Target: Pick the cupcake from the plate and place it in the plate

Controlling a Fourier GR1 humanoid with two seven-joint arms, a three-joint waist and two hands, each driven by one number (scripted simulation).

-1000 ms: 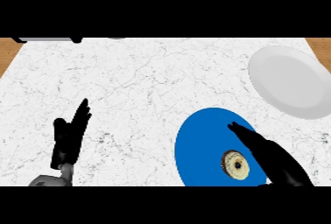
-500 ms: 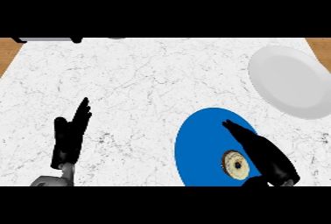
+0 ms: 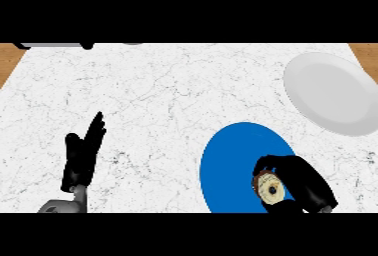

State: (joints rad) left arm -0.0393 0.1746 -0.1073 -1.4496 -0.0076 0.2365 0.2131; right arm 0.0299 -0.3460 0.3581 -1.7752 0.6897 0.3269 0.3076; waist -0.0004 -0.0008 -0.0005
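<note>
The cupcake point(image 3: 270, 190) lies on the blue plate point(image 3: 232, 165) at the lower right, seen from above as a tan ring with a dark centre. My right hand point(image 3: 299, 181) has its fingers curled over and around the cupcake from the right and hides part of it. A white plate point(image 3: 332, 92) sits at the upper right of the marble counter. At the lower left my left hand point(image 3: 83, 155) rests open with fingers pointing up, far from both plates.
The wooden edge of the counter point(image 3: 9, 60) shows at the far left and the upper right corner. A dark object point(image 3: 52, 45) lies along the counter's back edge at the top left.
My right hand's fingers, straight over the blue plate before, have curled down around the cupcake. The left hand has not moved.
</note>
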